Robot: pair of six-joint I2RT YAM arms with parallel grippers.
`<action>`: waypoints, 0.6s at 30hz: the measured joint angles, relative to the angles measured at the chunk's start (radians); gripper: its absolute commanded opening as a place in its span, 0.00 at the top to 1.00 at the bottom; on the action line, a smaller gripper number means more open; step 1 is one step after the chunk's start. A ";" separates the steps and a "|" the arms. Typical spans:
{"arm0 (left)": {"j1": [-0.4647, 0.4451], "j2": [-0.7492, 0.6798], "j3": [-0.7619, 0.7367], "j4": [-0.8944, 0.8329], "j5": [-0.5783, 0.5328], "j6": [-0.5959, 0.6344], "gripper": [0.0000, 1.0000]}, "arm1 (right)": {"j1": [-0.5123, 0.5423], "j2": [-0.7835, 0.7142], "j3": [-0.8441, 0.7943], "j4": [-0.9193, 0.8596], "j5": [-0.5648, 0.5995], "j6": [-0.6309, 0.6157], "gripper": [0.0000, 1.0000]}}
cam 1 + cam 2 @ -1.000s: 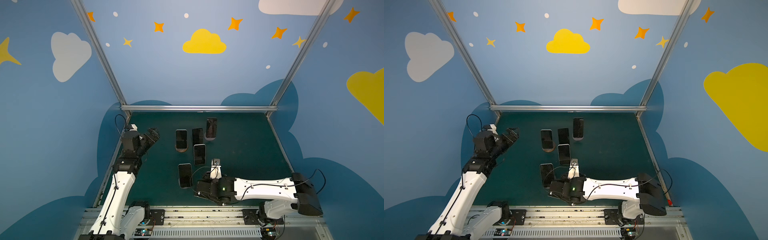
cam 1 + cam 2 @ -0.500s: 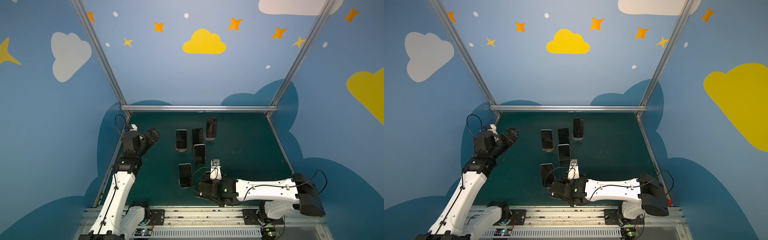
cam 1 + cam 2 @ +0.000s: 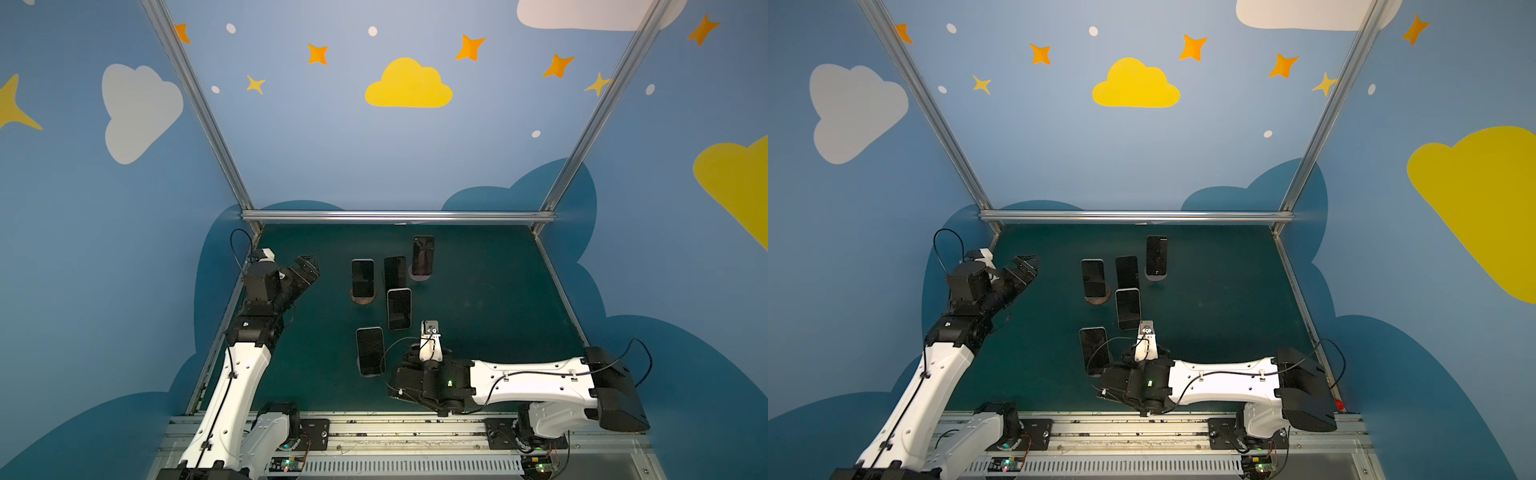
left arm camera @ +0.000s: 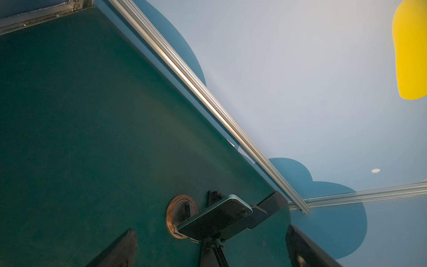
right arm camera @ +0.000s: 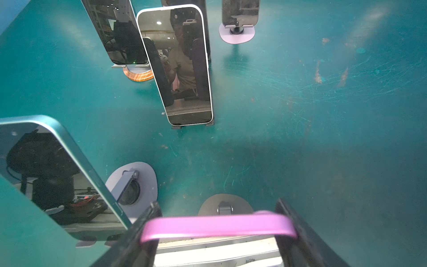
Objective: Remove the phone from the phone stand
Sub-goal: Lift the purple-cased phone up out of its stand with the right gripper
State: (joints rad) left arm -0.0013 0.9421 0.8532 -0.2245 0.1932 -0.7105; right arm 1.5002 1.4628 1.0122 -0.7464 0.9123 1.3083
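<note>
- Holding the left gripper (image 3: 305,270) spread wide and empty, raised by the left edge of the mat (image 3: 478,291), well apart from every phone.
- Counting five dark phones (image 3: 399,308) propped on stands (image 3: 363,298) mid-mat in both top views, with the teal phone (image 5: 57,180) nearest the front, just beside the right arm's wrist.
- Pinching the pink phone (image 5: 217,225) across its width near the top, with the right gripper (image 5: 218,208) pressed together on the two side edges.
- Placing that phone at the mat's front, over the grey stand (image 5: 242,205). Cannot tell whether it sits on the lip or hangs clear. Hidden under the wrist in both top views.
- Judging it stiff, thin and fairly light, with a glass face and smooth, slippery sides. Likely to slide in a loose pinch and to crack if dropped.
- Favouring the side edges as the hold, never the glass, and a lift along the stand's lean to clear the lip without tipping the stand.
</note>
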 measured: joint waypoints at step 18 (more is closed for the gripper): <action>0.000 0.001 0.000 0.000 0.000 0.000 0.01 | 0.016 -0.022 0.013 -0.042 0.002 -0.053 0.31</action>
State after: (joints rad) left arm -0.0013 0.9428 0.8532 -0.2245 0.1932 -0.7101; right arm 1.5162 1.4410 1.0252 -0.7887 0.9138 1.2556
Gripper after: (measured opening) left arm 0.992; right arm 0.735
